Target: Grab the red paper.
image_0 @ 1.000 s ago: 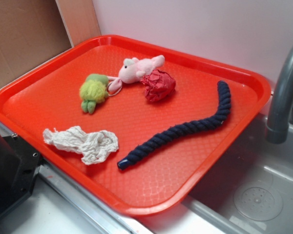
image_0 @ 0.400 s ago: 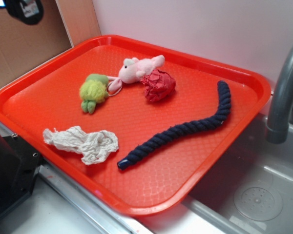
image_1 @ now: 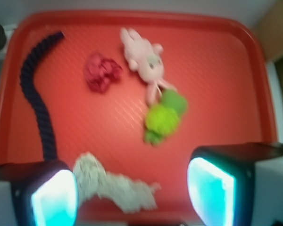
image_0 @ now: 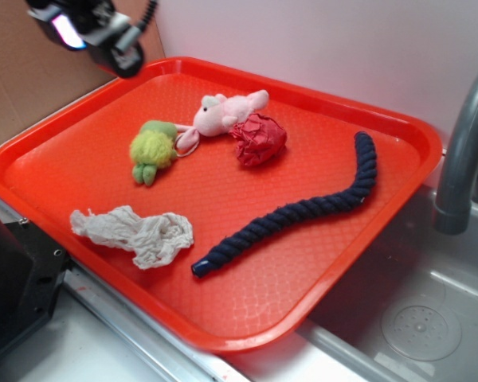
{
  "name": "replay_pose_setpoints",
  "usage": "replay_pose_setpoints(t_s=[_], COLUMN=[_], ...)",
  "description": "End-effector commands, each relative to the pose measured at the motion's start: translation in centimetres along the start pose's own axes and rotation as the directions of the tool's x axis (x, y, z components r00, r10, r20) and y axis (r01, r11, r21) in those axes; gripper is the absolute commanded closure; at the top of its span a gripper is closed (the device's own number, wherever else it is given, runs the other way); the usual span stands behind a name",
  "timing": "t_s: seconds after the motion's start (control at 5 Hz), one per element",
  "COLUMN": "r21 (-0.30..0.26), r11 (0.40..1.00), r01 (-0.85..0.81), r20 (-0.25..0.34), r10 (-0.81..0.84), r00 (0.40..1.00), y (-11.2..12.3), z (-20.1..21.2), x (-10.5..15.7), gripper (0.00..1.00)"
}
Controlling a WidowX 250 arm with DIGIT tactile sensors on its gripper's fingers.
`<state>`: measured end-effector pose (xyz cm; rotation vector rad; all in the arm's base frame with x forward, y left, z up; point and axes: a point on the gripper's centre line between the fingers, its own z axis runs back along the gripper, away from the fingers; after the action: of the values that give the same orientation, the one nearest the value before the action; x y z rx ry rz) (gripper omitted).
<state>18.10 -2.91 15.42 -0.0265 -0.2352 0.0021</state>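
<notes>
I see my gripper (image_0: 103, 36) high over the tray's (image_0: 398, 131) far left corner, fingers (image_1: 212, 183) spread wide, holding nothing. The red paper (image_0: 259, 139) lies mid-tray, close beside the pink plush (image_0: 223, 113), well apart from the gripper.

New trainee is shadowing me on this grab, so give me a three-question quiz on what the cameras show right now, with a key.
1. True or false: the red paper touches the pink plush.
2. Which thing lies nearest the tray's front edge in the exterior view? A) green plush B) white paper wad C) red paper
3. Fill in: the pincer is ____ and holds nothing.

Key:
1. False; they lie close to each other with a small gap.
2. B; the dark blue rope also ends near that edge.
3. Open; the wrist view shows its fingers wide apart, high above the tray.
</notes>
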Motion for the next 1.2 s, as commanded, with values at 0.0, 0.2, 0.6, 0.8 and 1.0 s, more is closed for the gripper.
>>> replay_pose_setpoints(t_s=[0.0,0.2,0.6,0.8,1.0], r21=[-0.049,-0.06,-0.129,-0.141,-0.112], r11=[0.997,0.995,0.962,0.949,0.95], r01=[0.051,0.079,0.239,0.281,0.29], r20=[0.042,0.033,-0.006,-0.009,-0.035], r10=[-0.049,-0.077,-0.241,-0.285,-0.296], r00=[0.998,0.997,0.97,0.958,0.955], y=[-0.2,-0.4,-2.5,-2.8,-3.4], z=[-5.3,-7.5,-12.1,-13.3,-14.5], x=[5.2,6.8,8.9,9.0,8.6], gripper=[0.0,0.0,0.0,0.0,0.0])
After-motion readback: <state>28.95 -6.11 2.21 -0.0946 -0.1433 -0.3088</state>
